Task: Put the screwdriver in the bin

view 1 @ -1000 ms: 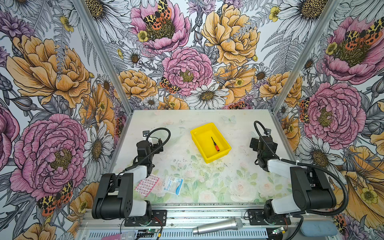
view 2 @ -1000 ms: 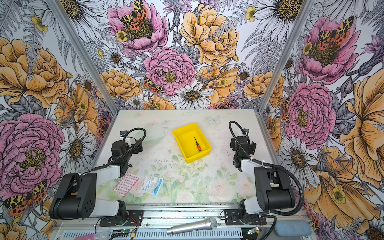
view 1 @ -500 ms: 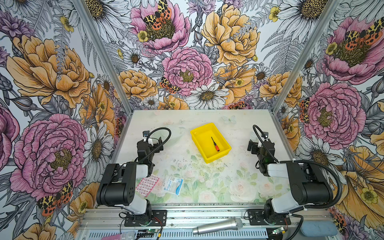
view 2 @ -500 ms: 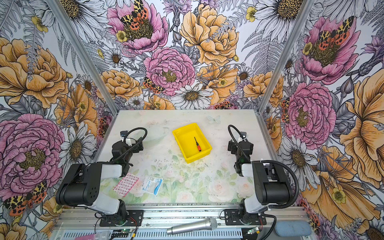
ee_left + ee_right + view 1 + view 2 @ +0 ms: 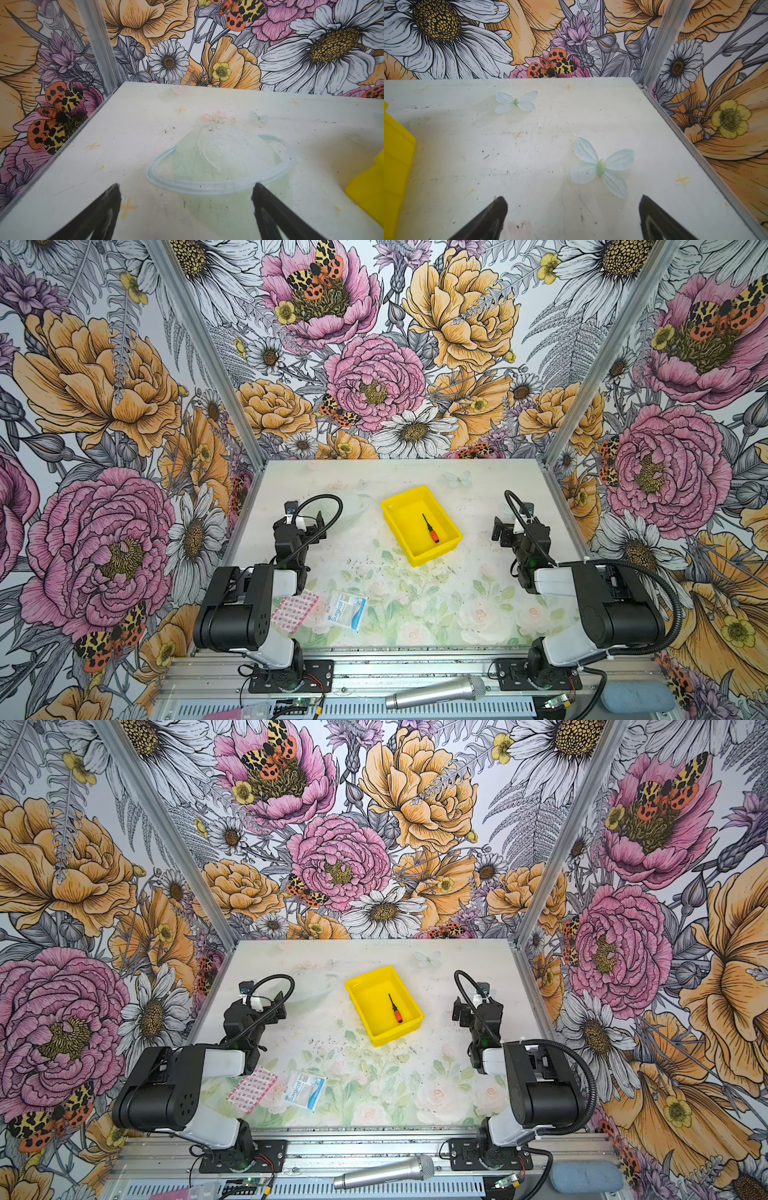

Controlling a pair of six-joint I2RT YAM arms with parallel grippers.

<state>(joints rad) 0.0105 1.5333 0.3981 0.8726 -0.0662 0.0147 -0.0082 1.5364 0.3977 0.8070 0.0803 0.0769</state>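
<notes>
You have the small thin screwdriver with the black shaft and red-orange handle point(image 5: 430, 528) lying flat on the floor of the bright yellow rectangular plastic bin point(image 5: 434, 552). Both top views show its handle toward the near wall. Your left gripper point(image 5: 185, 187) hovers over the pale printed table point(image 5: 124, 128), its black fingers point(image 5: 104, 207) spread wide with nothing between them. Your right gripper point(image 5: 572, 200) is likewise spread wide and empty above the table. The bin sits between the two arms.

top views: high, looking down | wrists: low over table point(image 5: 124, 135) — facing rear
</notes>
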